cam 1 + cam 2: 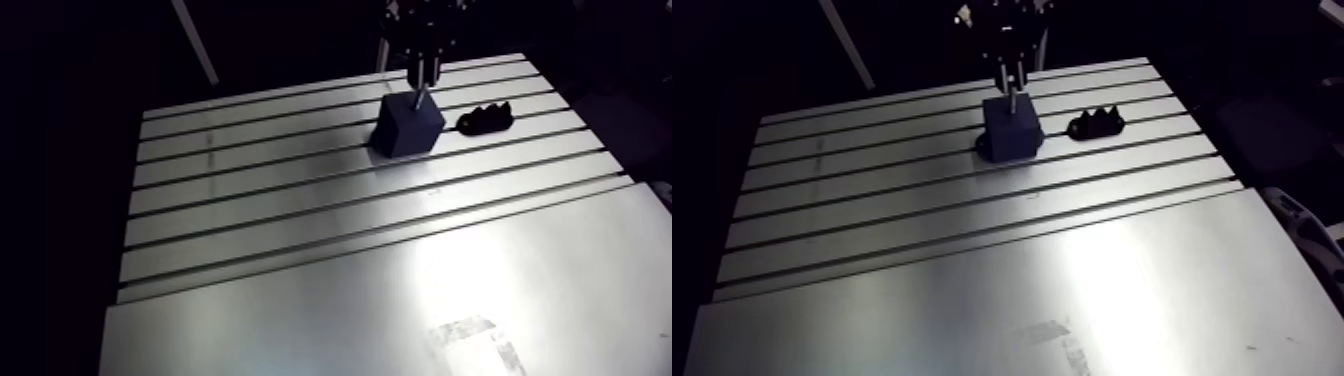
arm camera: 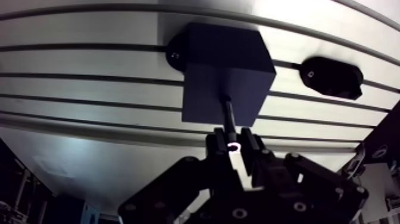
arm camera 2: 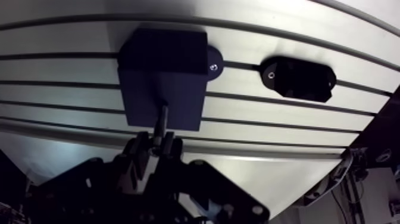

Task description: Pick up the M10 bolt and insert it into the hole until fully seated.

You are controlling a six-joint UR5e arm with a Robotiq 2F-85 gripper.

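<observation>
A dark blue block (image 1: 407, 125) stands on the slotted table (image 1: 250, 200) near its far edge. My gripper (image 2: 233, 146) hangs just above the block, shut on the head of the M10 bolt (image 2: 228, 113). The bolt's shank points down at the block's top face (image 2: 220, 101), and its tip touches or enters that face; the hole itself is hidden by the bolt. In the arm view the bolt (image 1: 419, 92) shows as a thin bright pin between the gripper and the block.
A low black bolt holder (image 1: 486, 119) lies on the table just beside the block, an arm's width away. A round black foot (image 2: 174, 55) sticks out from under the block. A smooth metal sheet (image 1: 400, 310) covers the near half of the table.
</observation>
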